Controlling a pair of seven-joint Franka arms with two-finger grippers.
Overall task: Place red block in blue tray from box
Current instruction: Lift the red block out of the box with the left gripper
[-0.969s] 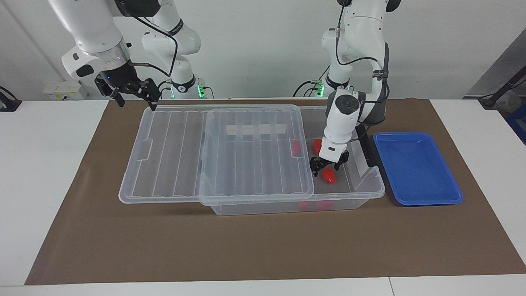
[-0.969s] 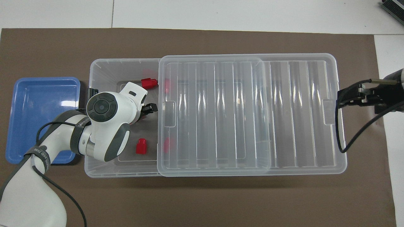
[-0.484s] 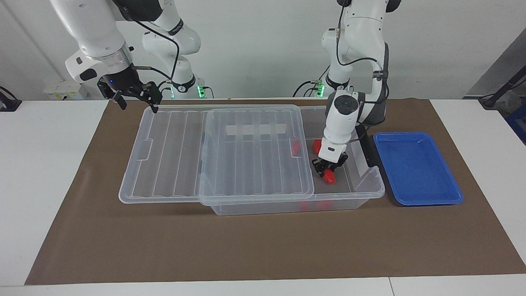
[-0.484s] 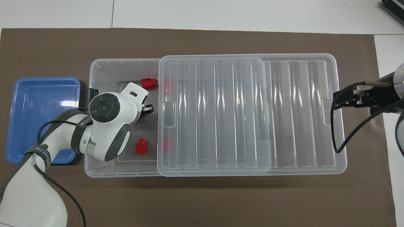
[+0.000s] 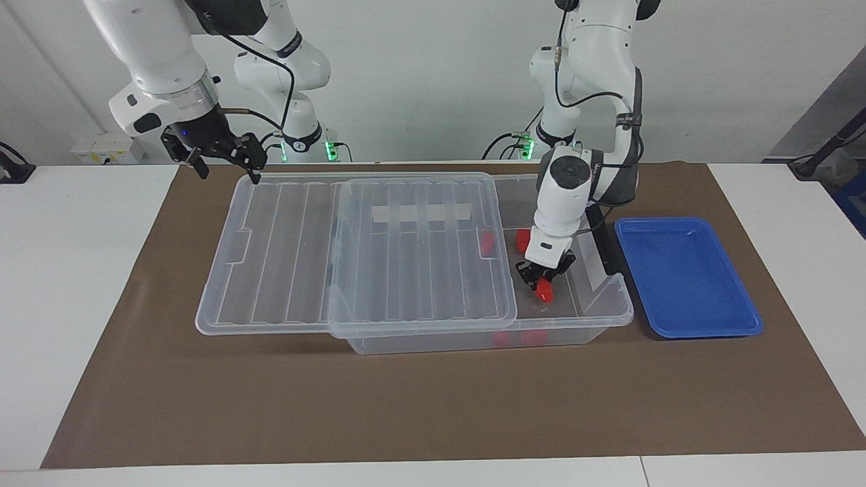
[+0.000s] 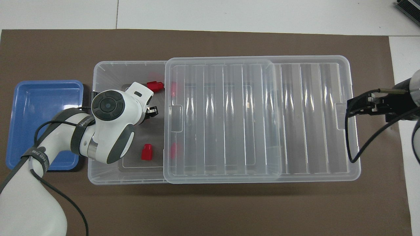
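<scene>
Left gripper (image 5: pixel 542 283), reaching into the uncovered end of the box (image 5: pixel 595 318), is clamped on the red block (image 5: pixel 544 291), which hangs just off the floor; the blue tray (image 5: pixel 687 277) lies at 9 o'clock, empty. Lid (image 5: pixel 352 250) slid aside gives access. Right gripper (image 5: pixel 223 162), claw wide, waits over the lid's end. The overhead view hides the held block under the wrist; only the facing view shows it.
</scene>
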